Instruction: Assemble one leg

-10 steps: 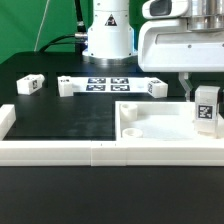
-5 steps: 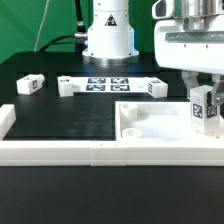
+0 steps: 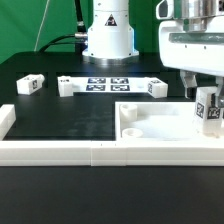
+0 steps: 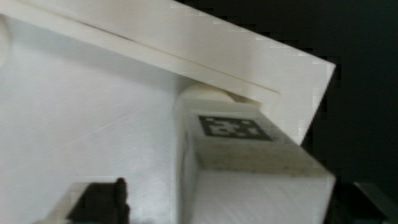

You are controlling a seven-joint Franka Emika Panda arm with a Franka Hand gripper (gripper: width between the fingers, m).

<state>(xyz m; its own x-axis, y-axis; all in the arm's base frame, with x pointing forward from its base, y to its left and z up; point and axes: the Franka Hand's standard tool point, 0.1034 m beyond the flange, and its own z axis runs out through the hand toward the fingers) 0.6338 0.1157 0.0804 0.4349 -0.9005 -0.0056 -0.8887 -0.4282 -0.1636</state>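
Observation:
My gripper [image 3: 207, 92] is at the exterior view's right, opening around a leg [image 3: 209, 108], a small white block with a tag, standing upright over the right end of the big white slab [image 3: 160, 125]. In the wrist view the leg [image 4: 246, 150] runs between my dark fingertips [image 4: 102, 200] above the slab's surface [image 4: 89, 110]. Three more legs lie on the black table: one at the far left [image 3: 30, 84], one beside the marker board's left end [image 3: 67, 87], one at its right end [image 3: 155, 86].
The marker board [image 3: 108, 84] lies at the back middle in front of the arm's white base [image 3: 107, 35]. A low white rail [image 3: 60, 150] runs along the front edge and turns up at the left end [image 3: 5, 118].
The gripper has turned in place, the leg staying over the slab's right end.

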